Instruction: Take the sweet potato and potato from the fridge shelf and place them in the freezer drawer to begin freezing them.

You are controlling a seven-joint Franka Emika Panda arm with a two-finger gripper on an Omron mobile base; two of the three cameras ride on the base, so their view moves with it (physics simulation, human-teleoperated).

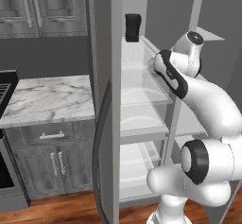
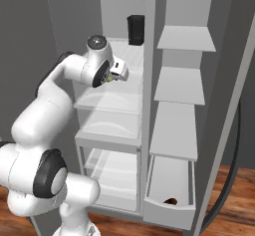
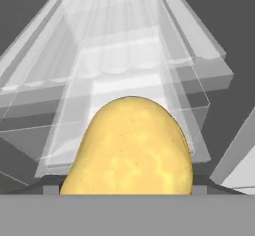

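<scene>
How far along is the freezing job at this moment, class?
Done, it seems: a dark brownish item, probably the sweet potato, already lies in the freezer drawer. In hand: the yellow potato sits in the pincer, held up near the fridge shelf. Left: carry the potato down to the drawer and release it there.

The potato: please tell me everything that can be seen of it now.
The potato is yellow-tan with paler blotches, smooth and oval. In the hand view it sits large right before the camera, its lower part cut off, above the clear fridge shelves. In the right base view a sliver of it shows at the gripper, which seems to hold it.
</scene>
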